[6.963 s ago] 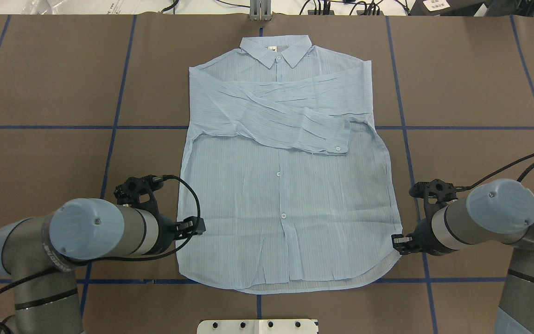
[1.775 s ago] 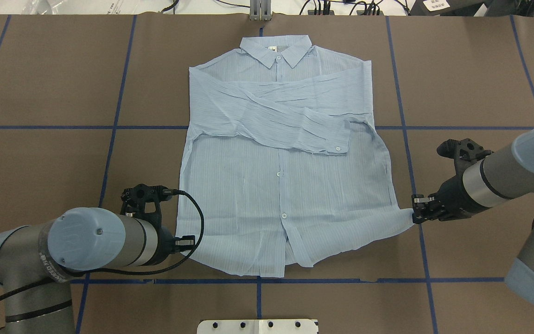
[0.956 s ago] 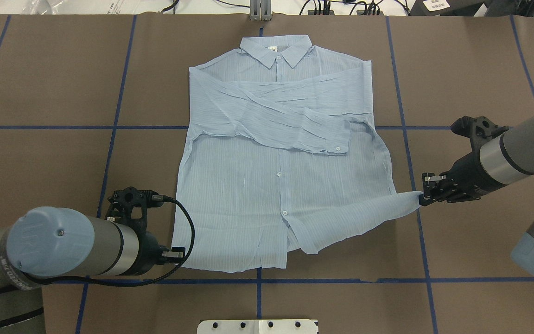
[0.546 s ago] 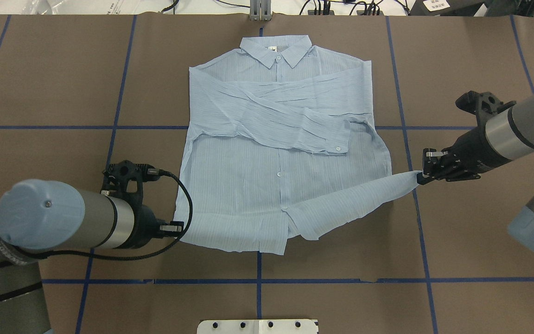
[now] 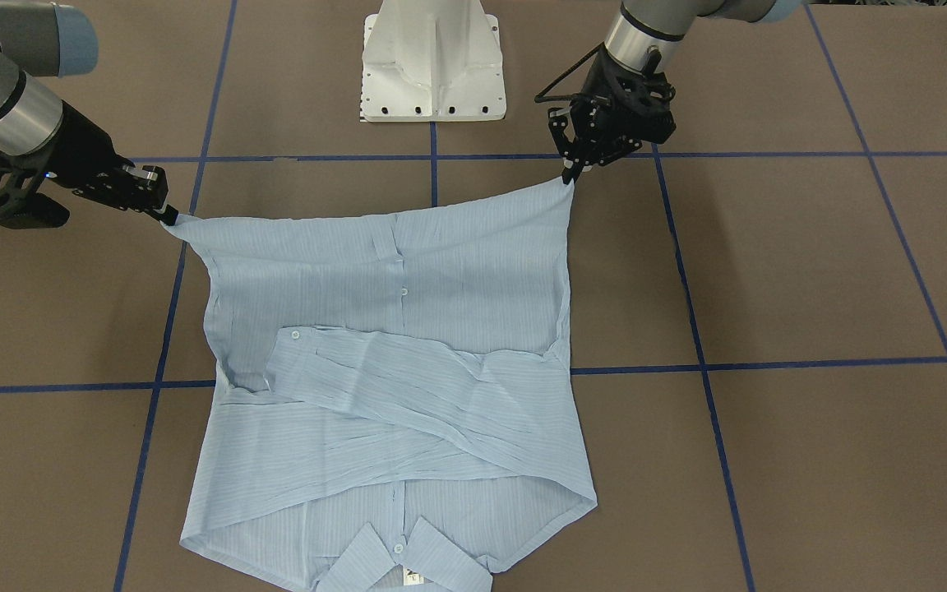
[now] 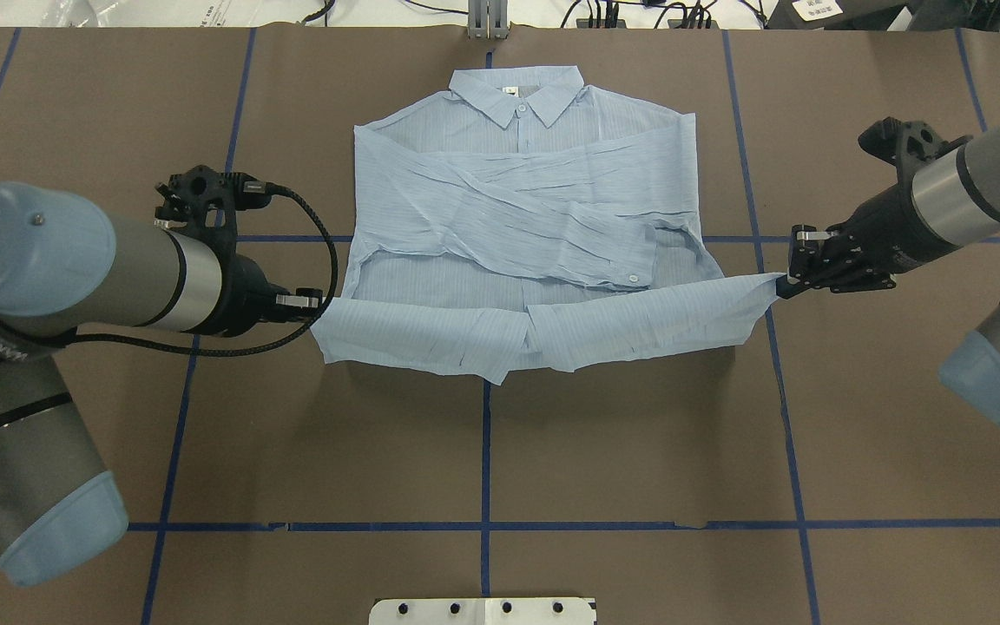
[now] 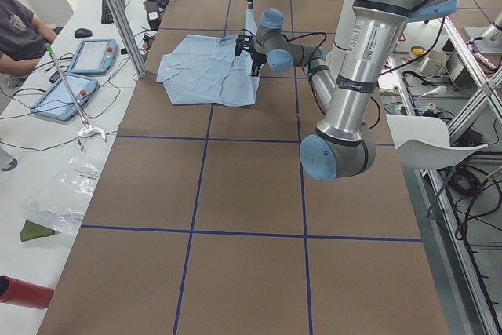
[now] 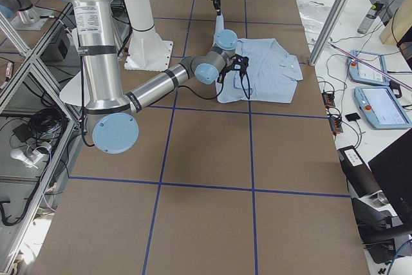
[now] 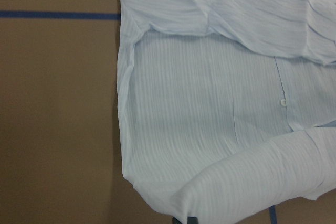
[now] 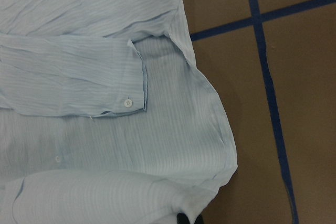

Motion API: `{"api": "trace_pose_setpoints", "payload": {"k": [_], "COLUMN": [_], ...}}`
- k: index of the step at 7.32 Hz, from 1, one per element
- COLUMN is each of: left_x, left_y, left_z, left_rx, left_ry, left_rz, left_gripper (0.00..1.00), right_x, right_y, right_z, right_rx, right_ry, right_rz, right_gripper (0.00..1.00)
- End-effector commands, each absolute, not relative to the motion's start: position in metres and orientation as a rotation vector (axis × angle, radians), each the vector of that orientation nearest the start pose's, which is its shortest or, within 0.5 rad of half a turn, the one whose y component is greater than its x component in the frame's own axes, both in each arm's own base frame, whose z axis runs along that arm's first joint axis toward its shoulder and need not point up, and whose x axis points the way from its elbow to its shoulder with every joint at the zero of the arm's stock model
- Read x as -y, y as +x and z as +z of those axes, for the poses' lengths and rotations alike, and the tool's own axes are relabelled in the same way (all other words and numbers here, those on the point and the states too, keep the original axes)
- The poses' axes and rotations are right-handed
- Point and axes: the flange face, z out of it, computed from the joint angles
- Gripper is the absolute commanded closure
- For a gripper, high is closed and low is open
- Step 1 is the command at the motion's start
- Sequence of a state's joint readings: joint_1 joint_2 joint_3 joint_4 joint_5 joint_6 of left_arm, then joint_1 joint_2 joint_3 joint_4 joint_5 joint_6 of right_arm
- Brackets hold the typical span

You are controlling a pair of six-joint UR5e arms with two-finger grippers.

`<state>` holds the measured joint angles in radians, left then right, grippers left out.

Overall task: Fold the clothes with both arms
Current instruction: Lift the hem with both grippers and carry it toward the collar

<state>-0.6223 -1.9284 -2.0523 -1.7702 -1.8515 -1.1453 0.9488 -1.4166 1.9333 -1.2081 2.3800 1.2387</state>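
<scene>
Our left pincer and right pincer each clench a hem corner of the pale blue striped shirt. It lies collar outward on the brown surface, hem raised mid-fold. We judge that uneven travel could skew the fold. The sagging middle may bunch, or thin cloth slip free.

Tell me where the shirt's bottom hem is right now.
In the overhead view the hem stretches across the middle of the shirt, its corners pinched by the left gripper and right gripper, just below the buttoned sleeve cuff.
</scene>
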Motion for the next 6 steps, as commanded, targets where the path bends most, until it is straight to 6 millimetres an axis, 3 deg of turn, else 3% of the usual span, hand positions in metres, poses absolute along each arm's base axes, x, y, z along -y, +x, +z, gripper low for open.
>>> {"api": "trace_pose_setpoints", "payload": {"k": [1, 3, 5, 6], "left_x": [0.452, 0.504, 0.557, 0.577], "left_y": [0.385, 0.375, 0.363, 0.366], "left_z": [0.229, 0.23, 0.239, 0.243], "left_rx": [-1.026, -1.046, -1.055, -1.057], "left_ry": [0.349, 0.408, 0.413, 0.422], "left_rz": [-0.064, -0.122, -0.162, -0.175], "left_gripper": [1.0, 1.0, 1.0, 1.0], "right_x": [0.522, 0.584, 0.625, 0.647], "right_y": [-0.247, -0.247, -0.247, -0.25], "right_z": [0.34, 0.33, 0.321, 0.318], "right_rx": [1.125, 1.119, 1.113, 1.104], "right_ry": [-0.098, -0.087, -0.089, -0.093], "right_rz": [0.253, 0.306, 0.338, 0.356], "right_gripper": [1.0, 1.0, 1.0, 1.0]}}
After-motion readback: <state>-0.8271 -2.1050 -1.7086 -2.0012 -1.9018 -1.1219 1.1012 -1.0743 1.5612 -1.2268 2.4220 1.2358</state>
